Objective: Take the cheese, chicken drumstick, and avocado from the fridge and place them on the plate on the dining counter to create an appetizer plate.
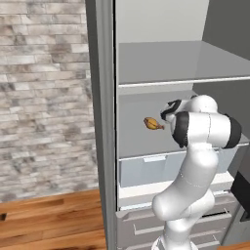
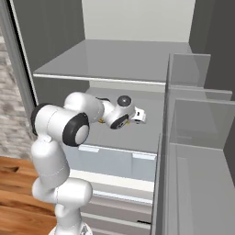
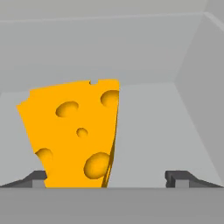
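Cheese (image 3: 72, 135) lies close between the wide-open pincer (image 3: 107, 177) tips in the hand view, seemingly untouched. On the fridge (image 1: 105, 146) shelf's left part, the left base view shows the chicken drumstick (image 1: 154, 124).

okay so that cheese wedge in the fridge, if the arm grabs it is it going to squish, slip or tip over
The cheese wedge looks like a stiff solid block, so it probably won't squish. Its broad faces are flat, which should give the open pincer decent purchase, though the smooth surface might slip a little. It lies flat on a broad face on the fridge shelf, so a nudge before closing could slide it.
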Tool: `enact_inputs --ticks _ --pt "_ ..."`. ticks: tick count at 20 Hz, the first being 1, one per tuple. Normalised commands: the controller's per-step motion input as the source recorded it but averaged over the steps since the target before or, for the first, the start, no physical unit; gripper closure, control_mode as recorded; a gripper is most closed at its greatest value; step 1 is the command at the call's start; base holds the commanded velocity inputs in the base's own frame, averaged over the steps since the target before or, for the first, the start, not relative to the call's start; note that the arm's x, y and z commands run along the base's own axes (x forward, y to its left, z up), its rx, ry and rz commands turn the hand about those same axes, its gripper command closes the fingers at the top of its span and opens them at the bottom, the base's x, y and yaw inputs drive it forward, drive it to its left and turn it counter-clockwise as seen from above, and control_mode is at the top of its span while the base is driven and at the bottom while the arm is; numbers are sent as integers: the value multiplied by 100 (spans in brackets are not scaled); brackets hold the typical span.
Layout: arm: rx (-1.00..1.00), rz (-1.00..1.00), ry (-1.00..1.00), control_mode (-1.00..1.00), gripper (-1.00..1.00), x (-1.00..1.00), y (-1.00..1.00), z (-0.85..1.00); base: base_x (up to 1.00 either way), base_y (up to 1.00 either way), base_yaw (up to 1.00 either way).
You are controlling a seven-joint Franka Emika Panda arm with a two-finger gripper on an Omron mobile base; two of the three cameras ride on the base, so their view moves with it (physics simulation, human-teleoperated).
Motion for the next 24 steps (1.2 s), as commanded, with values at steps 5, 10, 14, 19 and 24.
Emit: enact_inputs --ticks 5,10,14,19,24 --pt "0 0 0 -100 100 -1 0 -55 0 0 0" --pt "-1 0 0 -100 100 -10 7 -39 0 0 0" --pt "-3 0 0 -100 100 -35 15 0 0 0 0" --pt "-2 0 0 -100 100 -89 1 0 0 0 0" --pt "-1 0 0 -100 100 -100 0 31 0 0 0"
